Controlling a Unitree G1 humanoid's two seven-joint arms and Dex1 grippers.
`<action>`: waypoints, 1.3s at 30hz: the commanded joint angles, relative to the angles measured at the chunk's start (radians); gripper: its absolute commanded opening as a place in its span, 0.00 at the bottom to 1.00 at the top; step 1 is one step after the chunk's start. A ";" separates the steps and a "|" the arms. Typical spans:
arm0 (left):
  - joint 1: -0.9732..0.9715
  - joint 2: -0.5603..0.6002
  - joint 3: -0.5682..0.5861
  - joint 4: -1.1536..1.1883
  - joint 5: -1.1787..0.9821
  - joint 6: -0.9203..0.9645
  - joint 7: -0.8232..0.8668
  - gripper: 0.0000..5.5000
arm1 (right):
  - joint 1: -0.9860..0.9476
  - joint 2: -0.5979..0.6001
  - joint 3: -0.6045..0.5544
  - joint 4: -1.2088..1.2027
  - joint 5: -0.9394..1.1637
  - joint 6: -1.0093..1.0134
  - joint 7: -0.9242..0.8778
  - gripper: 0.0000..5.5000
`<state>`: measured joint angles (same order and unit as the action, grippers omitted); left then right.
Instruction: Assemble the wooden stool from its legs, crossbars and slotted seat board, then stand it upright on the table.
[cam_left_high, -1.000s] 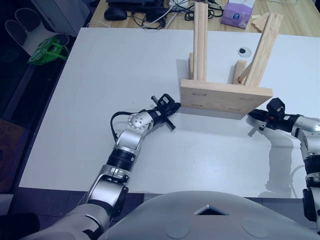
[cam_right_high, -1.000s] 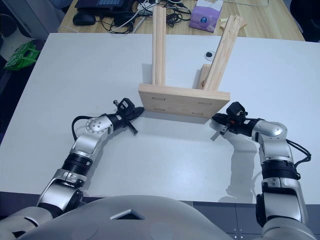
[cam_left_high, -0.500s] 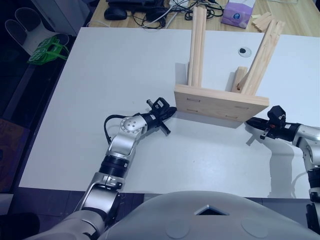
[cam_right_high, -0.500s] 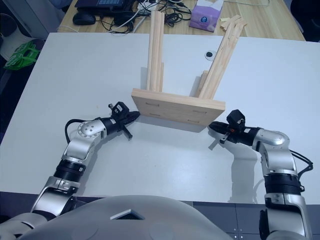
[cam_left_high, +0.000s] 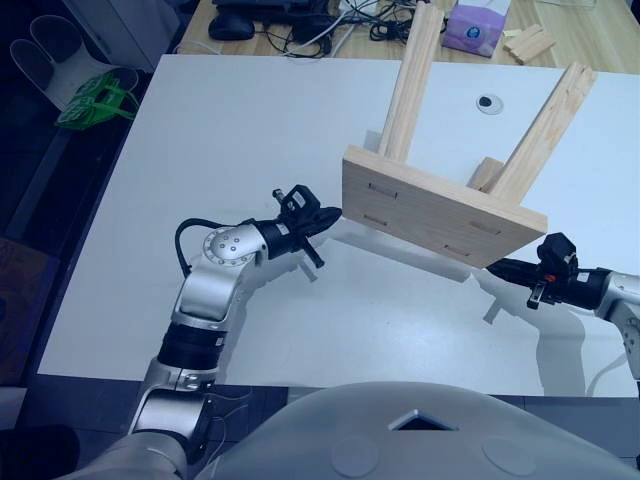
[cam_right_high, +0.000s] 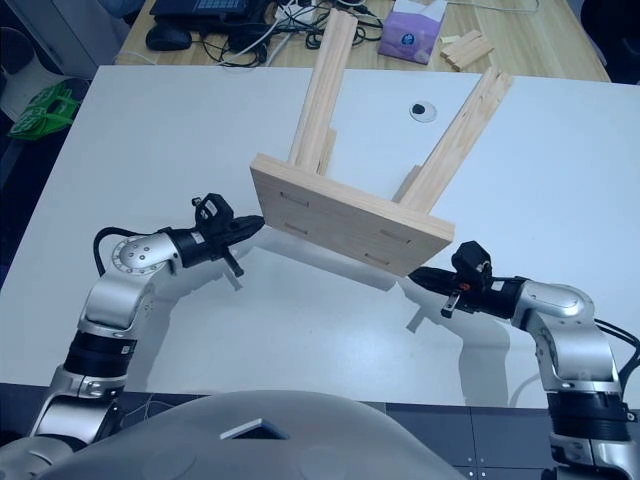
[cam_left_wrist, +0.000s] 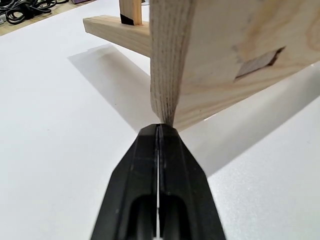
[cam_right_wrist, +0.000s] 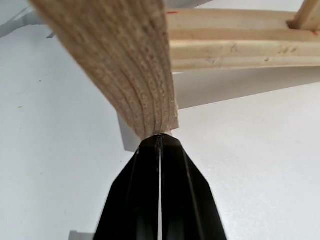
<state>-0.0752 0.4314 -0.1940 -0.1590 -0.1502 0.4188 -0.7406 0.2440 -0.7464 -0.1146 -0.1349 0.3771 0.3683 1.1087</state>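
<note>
Stool (cam_left_high: 440, 200) tilted, seat board edge propped off table (cam_left_high: 200, 130). Left gripper (cam_left_high: 333, 212) and right gripper (cam_left_high: 498, 264) both pressed together, tips under opposite corners, probably acting as levers for uprighting.

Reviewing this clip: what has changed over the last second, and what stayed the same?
The stool's seat board has come up off the table. Its lower edge, resting there a second ago, now hangs over a shadow, with the left end swung farther away and the right end nearer. The left gripper shifted left with it, and the right gripper drew nearer the robot. Unchanged: both grippers shut, tips against the seat's opposite ends; legs fitted.
</note>
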 joint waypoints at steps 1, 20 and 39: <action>0.009 -0.011 -0.039 -0.083 -0.068 0.023 -0.066 0.00 | 0.002 0.014 -0.009 -0.101 0.079 0.007 0.022 0.00; -0.019 0.024 0.013 -0.139 -0.162 0.093 -0.095 0.00 | -0.038 -0.003 -0.107 -0.169 0.232 0.127 0.037 0.00; -0.065 0.067 0.072 -0.256 -0.283 0.197 -0.101 0.00 | -0.037 -0.005 -0.184 -0.256 0.342 0.220 0.030 0.00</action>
<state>-0.1003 0.5322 -0.0747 -0.3448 -0.3449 0.6147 -0.7699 0.2364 -0.7649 -0.3190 -0.3238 0.6459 0.5932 1.1190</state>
